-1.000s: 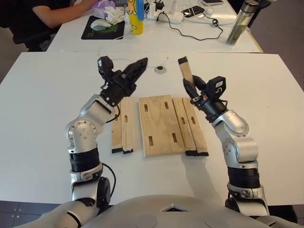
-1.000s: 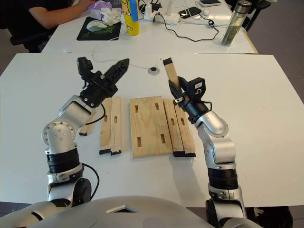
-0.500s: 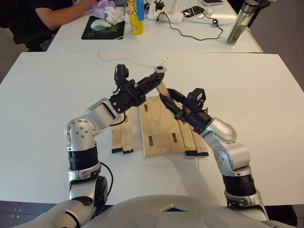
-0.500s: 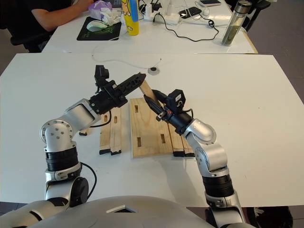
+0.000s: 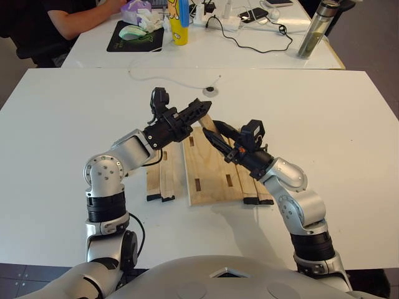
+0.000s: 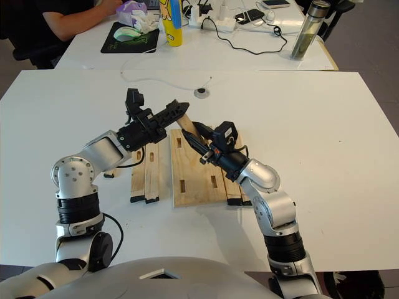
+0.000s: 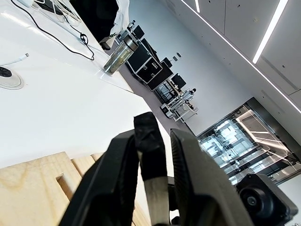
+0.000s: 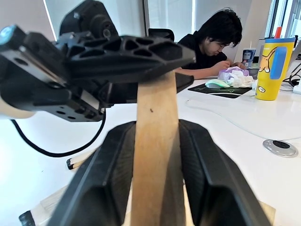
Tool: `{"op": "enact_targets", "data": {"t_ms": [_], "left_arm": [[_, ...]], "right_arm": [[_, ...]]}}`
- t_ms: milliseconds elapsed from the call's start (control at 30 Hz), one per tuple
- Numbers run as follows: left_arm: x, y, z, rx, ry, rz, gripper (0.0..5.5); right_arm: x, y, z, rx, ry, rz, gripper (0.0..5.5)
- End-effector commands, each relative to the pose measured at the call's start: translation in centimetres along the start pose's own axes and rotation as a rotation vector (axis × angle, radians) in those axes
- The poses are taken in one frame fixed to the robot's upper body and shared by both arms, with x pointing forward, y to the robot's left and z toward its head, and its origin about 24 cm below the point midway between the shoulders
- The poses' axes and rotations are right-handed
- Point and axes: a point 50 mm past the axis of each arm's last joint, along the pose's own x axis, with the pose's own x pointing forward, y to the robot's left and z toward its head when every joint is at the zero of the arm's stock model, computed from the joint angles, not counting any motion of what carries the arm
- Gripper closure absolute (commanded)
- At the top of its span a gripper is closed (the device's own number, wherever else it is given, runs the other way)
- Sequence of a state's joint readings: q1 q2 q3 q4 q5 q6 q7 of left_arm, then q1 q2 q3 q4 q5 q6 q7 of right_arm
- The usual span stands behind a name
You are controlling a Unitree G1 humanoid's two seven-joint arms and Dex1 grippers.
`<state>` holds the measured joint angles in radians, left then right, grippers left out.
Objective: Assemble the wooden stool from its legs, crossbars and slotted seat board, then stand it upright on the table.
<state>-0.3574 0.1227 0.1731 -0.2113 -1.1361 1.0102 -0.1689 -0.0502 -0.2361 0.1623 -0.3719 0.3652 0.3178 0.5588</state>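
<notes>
Wooden parts check: the pale wooden stool leg with a black end cap (image 5: 209, 123) hangs tilted above the light slotted seat board (image 5: 206, 169), which lies flat on the white desk (image 5: 349, 124). The right tool (image 5: 213, 132) is clamped on the leg's shaft. The left tool (image 5: 198, 109) pinches its capped end. Spare wooden slats (image 5: 161, 174) lie flat beside the board.

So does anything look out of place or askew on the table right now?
Nothing looks spilled or damaged. One oddity: the wooden bar hangs tilted above the seat board, clamped by both the left gripper and right gripper at once.
</notes>
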Motion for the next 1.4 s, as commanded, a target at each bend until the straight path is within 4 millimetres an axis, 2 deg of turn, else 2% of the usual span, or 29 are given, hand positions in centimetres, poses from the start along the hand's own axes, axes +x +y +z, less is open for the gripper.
{"op": "enact_targets", "data": {"t_ms": [33, 167, 200, 267, 400, 533, 667, 900, 1133, 1400], "left_arm": [[-0.1, -0.1, 0.3, 0.014, -0.016, -0.003, 4.97], [-0.1, 0.3, 0.8, 0.056, -0.047, 0.037, 5.02], [0.0, 0.3, 0.9, 0.064, -0.054, 0.044, 5.04], [-0.1, 0.4, 0.8, 0.105, -0.059, 0.077, 5.07], [-1.0, 0.7, 1.4, 0.203, -0.126, 0.162, 5.07], [-2.7, 0.3, 2.2, 0.296, -0.224, 0.282, 5.07], [-5.2, -0.5, 1.8, 0.368, -0.284, 0.429, 5.07], [-7.6, 0.2, 2.0, 0.318, -0.397, 0.640, 5.07], [-8.0, 1.3, -0.5, 0.210, -0.302, 0.721, 5.07], [-8.5, 1.9, -1.2, 0.192, -0.295, 0.779, 5.07]], "right_arm": [[0.2, -0.7, -0.3, -0.027, 0.014, -0.049, 4.18], [0.0, -0.9, -0.7, -0.031, 0.034, -0.091, 4.18], [0.0, -1.0, -0.8, -0.033, 0.040, -0.105, 3.81], [-0.1, -1.0, -1.2, -0.006, 0.059, -0.124, 3.54], [-1.3, -2.1, -2.3, -0.022, 0.132, -0.204, 3.53], [-3.0, -3.6, -3.6, -0.025, 0.193, -0.307, 3.53], [-4.4, -4.9, -4.2, -0.029, 0.215, -0.427, 3.53], [-5.0, -4.7, -4.5, -0.039, 0.209, -0.515, 3.53], [-4.2, -5.3, -4.1, -0.028, 0.182, -0.552, 3.53], [-4.6, -5.5, -4.3, -0.020, 0.193, -0.555, 3.53]]}}
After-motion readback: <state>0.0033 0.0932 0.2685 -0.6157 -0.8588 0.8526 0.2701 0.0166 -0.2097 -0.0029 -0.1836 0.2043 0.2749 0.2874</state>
